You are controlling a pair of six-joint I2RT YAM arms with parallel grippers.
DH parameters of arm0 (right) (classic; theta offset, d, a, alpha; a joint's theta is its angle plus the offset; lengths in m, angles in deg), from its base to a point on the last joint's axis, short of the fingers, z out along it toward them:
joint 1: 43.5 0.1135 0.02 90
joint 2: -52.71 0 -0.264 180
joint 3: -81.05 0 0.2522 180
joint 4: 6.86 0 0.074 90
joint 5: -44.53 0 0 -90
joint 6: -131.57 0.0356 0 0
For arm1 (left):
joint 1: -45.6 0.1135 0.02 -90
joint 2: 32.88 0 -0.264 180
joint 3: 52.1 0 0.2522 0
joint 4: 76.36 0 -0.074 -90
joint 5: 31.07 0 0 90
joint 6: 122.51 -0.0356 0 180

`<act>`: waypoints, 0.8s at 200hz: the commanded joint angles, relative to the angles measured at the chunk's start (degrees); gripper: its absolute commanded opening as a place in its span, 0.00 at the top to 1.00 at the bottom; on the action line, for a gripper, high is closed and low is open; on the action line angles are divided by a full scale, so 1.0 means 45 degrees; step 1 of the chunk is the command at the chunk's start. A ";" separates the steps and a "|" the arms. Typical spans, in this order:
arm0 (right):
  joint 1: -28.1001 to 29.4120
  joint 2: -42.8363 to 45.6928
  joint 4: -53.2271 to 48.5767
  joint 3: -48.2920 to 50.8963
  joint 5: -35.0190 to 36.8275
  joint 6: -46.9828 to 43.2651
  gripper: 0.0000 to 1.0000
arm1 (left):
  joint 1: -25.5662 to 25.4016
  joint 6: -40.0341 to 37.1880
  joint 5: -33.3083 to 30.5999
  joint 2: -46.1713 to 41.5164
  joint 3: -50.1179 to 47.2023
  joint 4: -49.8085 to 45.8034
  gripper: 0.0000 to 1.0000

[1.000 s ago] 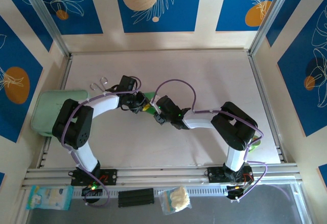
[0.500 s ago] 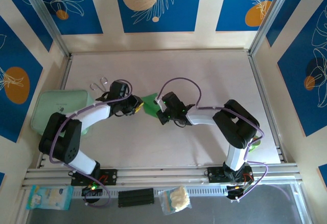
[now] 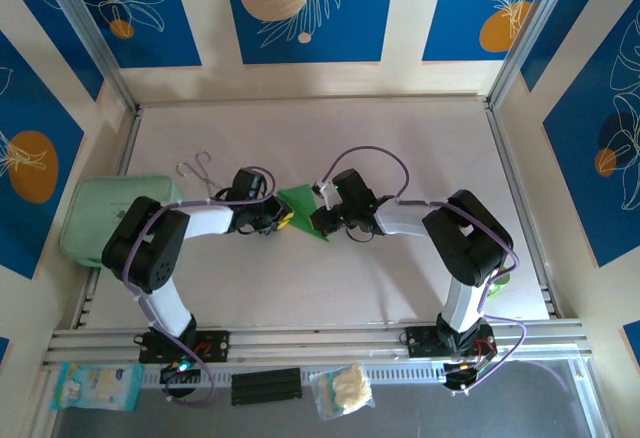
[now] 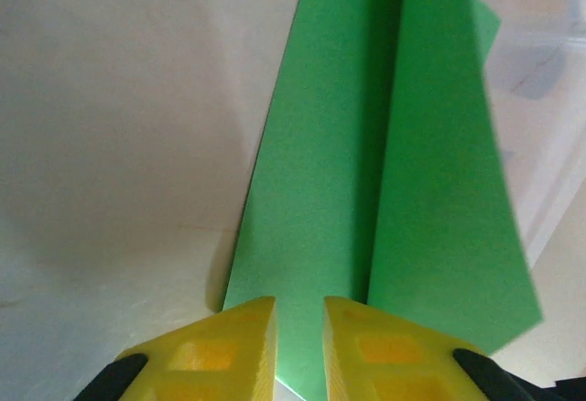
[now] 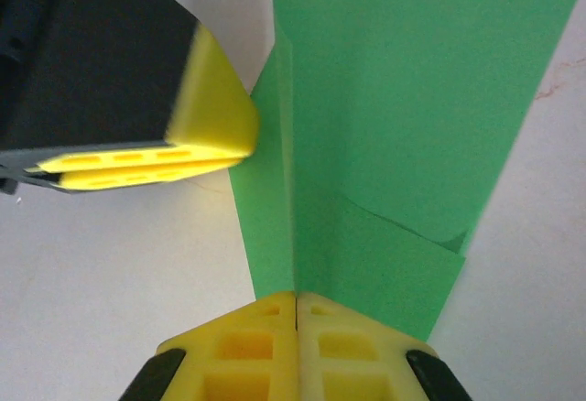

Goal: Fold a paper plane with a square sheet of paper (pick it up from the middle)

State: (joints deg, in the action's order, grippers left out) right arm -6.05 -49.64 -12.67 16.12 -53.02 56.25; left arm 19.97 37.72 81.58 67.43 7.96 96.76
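1. Since a second ago, the slim pointed bright green paper plane has come into fuller sight. Then only a sliver peeked out between the arms; now a whole narrow triangle shows.
2. Half a second ago the left arm stretched out low to the left. Its elbow has since drawn back in and stands higher.
3. The paper plane sits over the middle of the pale table, between the two grippers. Its tip points toward the near edge.
4. Whether it lies flat or hangs slightly lifted, I cannot tell.
5. The left gripper is at the paper plane's left side. In the left wrist view its yellow fingers stand a narrow gap apart, with the green edge showing in the gap.
6. The right gripper is at the right side. In the right wrist view its yellow fingers are pressed together, pinching the paper plane where the centre ridge runs into the seam between them.
7. A pale mint-green rounded pouch lies at the table's left edge, well apart from the paper plane.
8. A thin metal tool with loop handles rests just behind the pouch.
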 commanded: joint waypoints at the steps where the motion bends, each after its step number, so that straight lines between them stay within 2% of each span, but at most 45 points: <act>1: -0.0022 -0.0166 -0.0013 0.0071 -0.0541 0.0119 0.96 | -0.0181 -0.0046 0.0492 0.0410 0.0582 0.0483 0.78; 54: 0.0295 -0.0199 -0.0221 -0.0014 0.0564 -0.0418 0.94 | -0.0394 -0.0014 0.0395 0.0828 0.0764 -0.0077 0.76; 80: 0.0567 -0.0216 -0.0369 -0.0109 0.1113 -0.0670 0.90 | -0.0428 0.0017 0.0332 0.0929 0.0764 -0.0399 0.75; 160: 0.1530 0.0182 -0.0511 0.0050 0.3730 -0.1015 0.69 | -0.0457 -0.0180 0.0098 0.1048 0.0843 -0.1254 0.75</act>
State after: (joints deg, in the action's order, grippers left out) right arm -0.12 -49.64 -14.05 16.09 -41.32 52.62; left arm 18.46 37.64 82.68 70.49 11.33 95.20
